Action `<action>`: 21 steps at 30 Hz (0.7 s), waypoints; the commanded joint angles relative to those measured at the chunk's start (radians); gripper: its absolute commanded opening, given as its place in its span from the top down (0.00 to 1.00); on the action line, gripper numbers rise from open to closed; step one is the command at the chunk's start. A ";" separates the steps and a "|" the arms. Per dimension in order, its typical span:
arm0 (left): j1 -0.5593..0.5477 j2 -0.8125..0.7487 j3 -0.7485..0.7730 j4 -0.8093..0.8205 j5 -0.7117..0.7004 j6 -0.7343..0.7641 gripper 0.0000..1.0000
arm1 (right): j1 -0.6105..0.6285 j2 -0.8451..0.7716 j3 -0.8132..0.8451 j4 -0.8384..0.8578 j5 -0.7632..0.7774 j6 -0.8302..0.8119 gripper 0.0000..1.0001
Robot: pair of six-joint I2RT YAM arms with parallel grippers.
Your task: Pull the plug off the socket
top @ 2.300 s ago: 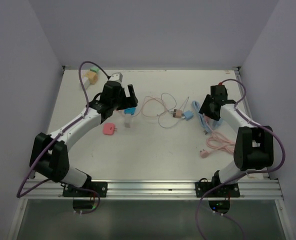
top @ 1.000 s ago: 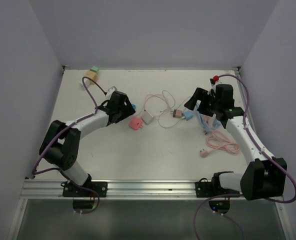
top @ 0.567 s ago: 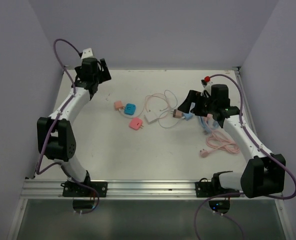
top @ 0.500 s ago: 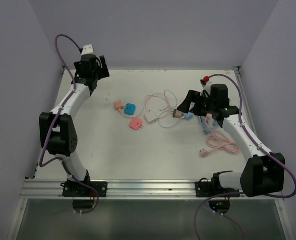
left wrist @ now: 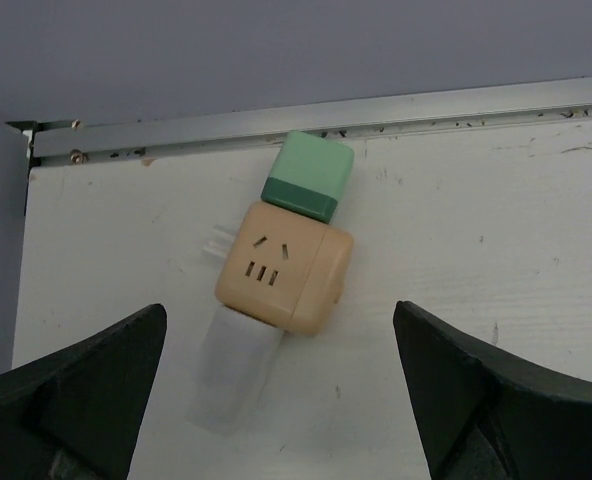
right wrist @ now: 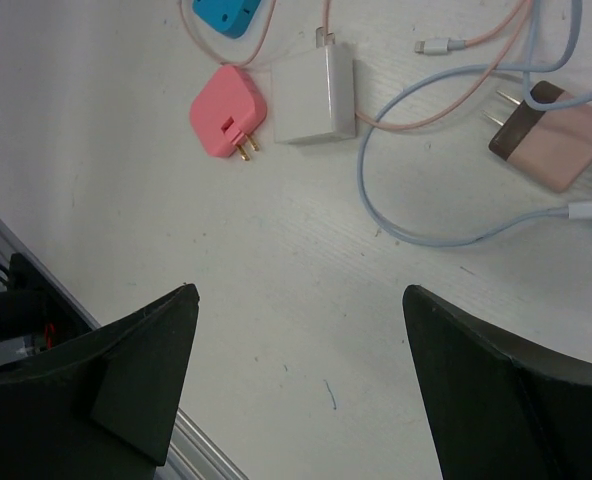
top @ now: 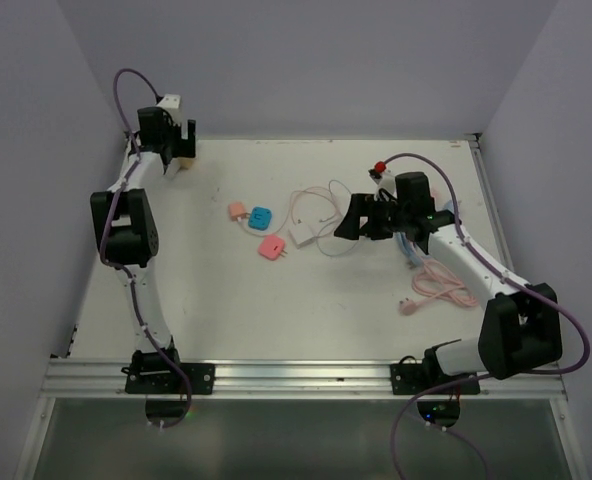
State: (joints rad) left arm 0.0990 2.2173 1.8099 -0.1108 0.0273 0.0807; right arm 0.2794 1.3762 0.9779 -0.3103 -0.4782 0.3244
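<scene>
Top view: the left gripper [top: 173, 140] is hovering over the socket [top: 184, 163] at the table's [top: 206, 300] 11 o'clock corner.

Left wrist view: its jaws are standing wide apart, framing the socket [left wrist: 284, 280]. The green plug [left wrist: 309, 176] is sitting at the socket's 12 o'clock. It is probably best pinched alone and pulled straight along its own axis.

Right wrist view: the right gripper [right wrist: 301, 300], jaws apart and empty, is hanging above the table by the brown-and-pink adapter [right wrist: 226, 125]. It could brace the socket.

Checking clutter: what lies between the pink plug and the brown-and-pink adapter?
The white charger, right beside the pink plug, then the pink cable and a blue cable loop before the brown-and-pink adapter. The right wrist view shows it.
</scene>
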 commanded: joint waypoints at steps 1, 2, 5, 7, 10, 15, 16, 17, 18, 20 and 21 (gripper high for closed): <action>-0.016 0.053 0.084 0.094 0.089 0.100 0.00 | 0.012 0.021 0.008 0.031 -0.046 -0.047 0.13; -0.016 0.083 0.097 0.094 0.083 0.103 0.00 | 0.014 0.026 0.007 0.028 -0.046 -0.050 0.13; -0.010 0.134 0.144 0.094 0.085 0.114 0.00 | 0.026 0.034 0.004 0.028 -0.053 -0.067 0.12; -0.007 0.154 0.163 0.094 0.085 0.113 0.01 | 0.035 0.035 0.001 0.031 -0.051 -0.070 0.12; -0.001 0.192 0.192 0.094 0.071 0.096 0.00 | 0.038 0.044 -0.001 0.034 -0.046 -0.074 0.12; 0.007 0.223 0.203 0.089 0.066 0.067 0.04 | 0.046 0.046 -0.005 0.037 -0.042 -0.081 0.12; 0.008 0.223 0.200 0.089 0.066 0.067 0.06 | 0.047 0.046 -0.007 0.039 -0.042 -0.081 0.12; 0.008 0.220 0.195 0.088 0.063 0.068 0.09 | 0.049 0.043 -0.007 0.037 -0.040 -0.081 0.12; 0.008 0.216 0.181 0.088 0.057 0.065 0.12 | 0.049 0.041 -0.005 0.037 -0.040 -0.081 0.12; 0.010 0.200 0.166 0.076 0.054 0.060 0.20 | 0.052 0.032 -0.010 0.040 -0.037 -0.081 0.12; 0.008 0.193 0.143 0.071 0.056 0.054 0.22 | 0.053 0.029 -0.013 0.039 -0.027 -0.081 0.12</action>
State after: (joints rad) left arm 0.1005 2.4351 1.9701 -0.0643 0.0792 0.1455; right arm 0.3256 1.4204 0.9730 -0.3046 -0.4976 0.2638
